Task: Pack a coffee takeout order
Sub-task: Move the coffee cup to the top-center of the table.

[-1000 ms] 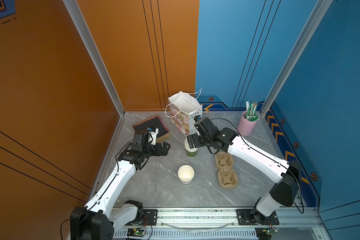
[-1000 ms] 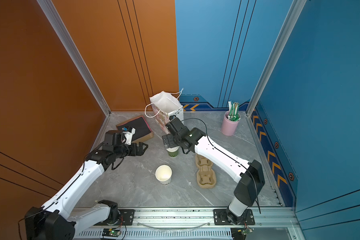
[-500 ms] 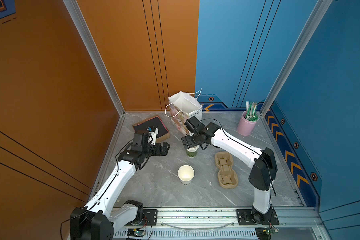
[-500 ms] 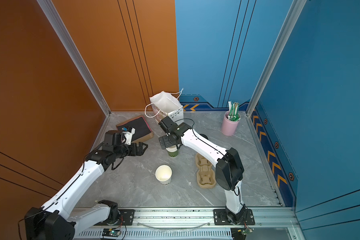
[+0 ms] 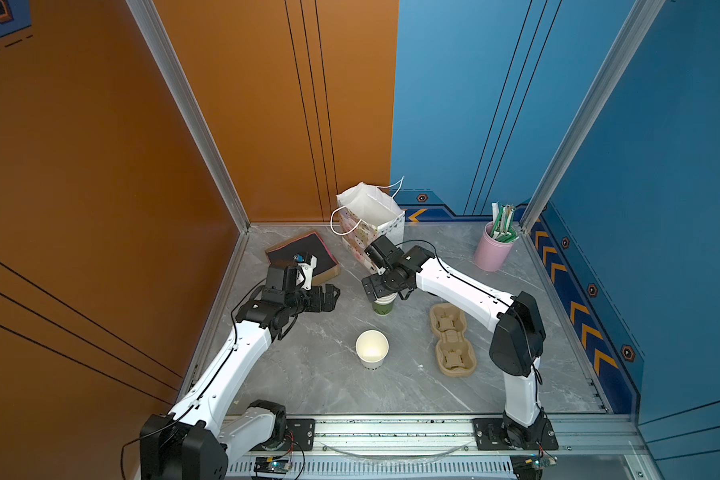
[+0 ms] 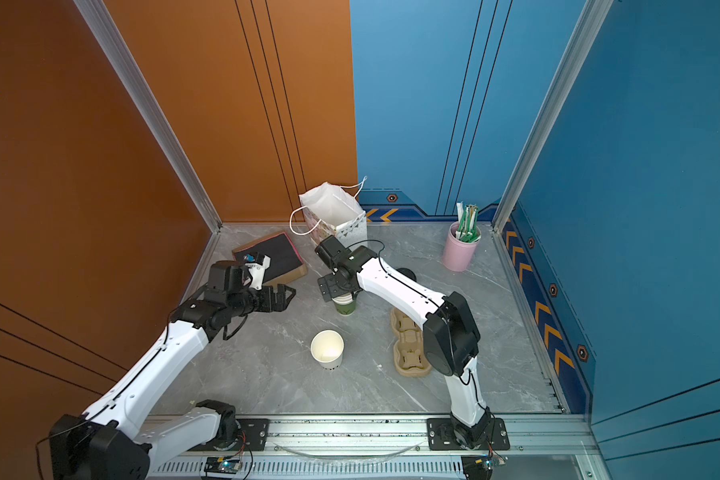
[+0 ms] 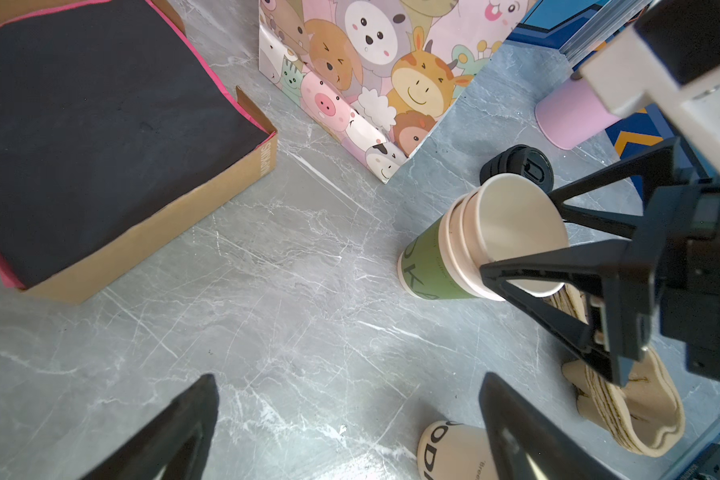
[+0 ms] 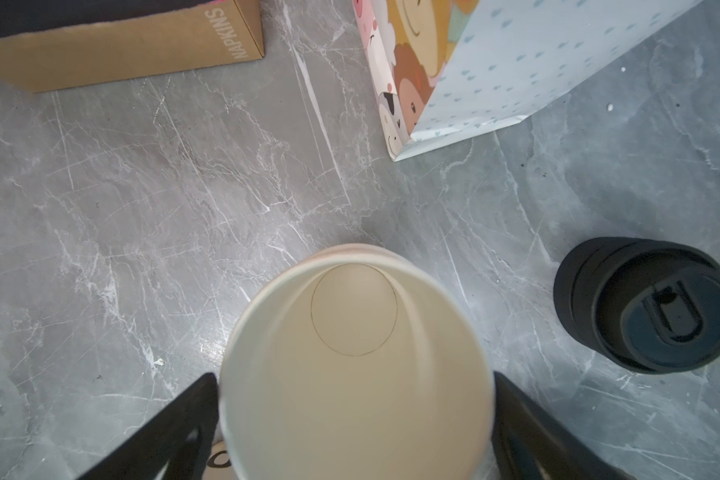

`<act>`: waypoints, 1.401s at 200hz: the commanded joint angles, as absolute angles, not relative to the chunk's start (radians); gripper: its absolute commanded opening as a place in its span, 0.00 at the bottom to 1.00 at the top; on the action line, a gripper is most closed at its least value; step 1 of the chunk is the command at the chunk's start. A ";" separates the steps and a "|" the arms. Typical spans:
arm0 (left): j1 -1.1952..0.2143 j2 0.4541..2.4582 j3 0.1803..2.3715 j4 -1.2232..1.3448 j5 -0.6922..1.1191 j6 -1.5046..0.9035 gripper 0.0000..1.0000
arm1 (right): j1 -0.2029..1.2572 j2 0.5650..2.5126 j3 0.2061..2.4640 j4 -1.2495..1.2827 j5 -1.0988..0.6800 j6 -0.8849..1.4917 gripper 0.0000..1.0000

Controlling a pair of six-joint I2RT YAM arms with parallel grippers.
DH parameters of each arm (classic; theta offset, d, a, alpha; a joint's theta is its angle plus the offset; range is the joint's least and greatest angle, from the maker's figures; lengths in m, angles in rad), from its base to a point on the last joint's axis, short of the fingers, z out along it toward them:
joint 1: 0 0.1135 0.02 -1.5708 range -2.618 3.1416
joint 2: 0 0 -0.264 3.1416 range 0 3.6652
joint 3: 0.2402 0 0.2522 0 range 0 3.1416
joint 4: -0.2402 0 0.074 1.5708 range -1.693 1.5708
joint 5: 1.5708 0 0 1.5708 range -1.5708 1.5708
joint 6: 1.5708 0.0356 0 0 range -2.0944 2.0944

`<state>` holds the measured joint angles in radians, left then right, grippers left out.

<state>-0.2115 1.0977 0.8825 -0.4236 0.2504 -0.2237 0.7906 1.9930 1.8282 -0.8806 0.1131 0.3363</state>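
- At the far left of the bench (image 5: 308, 374) the black napkin (image 7: 92, 124) lies on top in its cardboard box (image 7: 150, 237), untouched
- The left tool (image 5: 332, 298) hovers just near of that box, jaws spread wide and holding nothing; it is best kept clear of the middle unless needed as a brace
- At the far middle the cartoon paper bag (image 5: 358, 241) stands open-mouthed; nothing of the order shows inside, so packing looks barely begun
- Just near of the bag the right tool (image 8: 354, 376) straddles the cup stack (image 7: 441, 257), jaws wide on either side of the top cup's rim and not pressing it; the step in hand looks like taking off that top cup
- To do it well the jaws should close gently just under the rolled rim, firm enough to hold without ovalling the paper, then lift straight up; nested cups cling, so the green bottom cup may ride up or tip, and the left tool could steady it
- Nearer, in the middle, the whitish paper cup (image 5: 371, 349) stands upright and lidless, well apart from both tools
- Right of the stack the black lids (image 8: 645, 305) sit piled, near enough for a sideways swing to knock them
- Further right lie the pulp cup carriers (image 5: 452, 340), and in the far right corner the wrapped straws (image 5: 504, 220) stand in a pink pot (image 5: 491, 253)
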 commanded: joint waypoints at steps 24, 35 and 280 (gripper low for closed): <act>-0.213 1.101 0.870 -0.443 0.251 -0.199 0.98 | 0.787 2.038 1.861 -0.914 0.134 0.321 1.00; -0.213 1.101 0.871 -0.443 0.252 -0.198 0.98 | 0.787 2.047 1.864 -0.913 0.136 0.321 1.00; -0.213 1.089 0.866 -0.443 0.253 -0.199 0.98 | 0.401 2.399 2.303 -0.924 0.128 0.224 0.88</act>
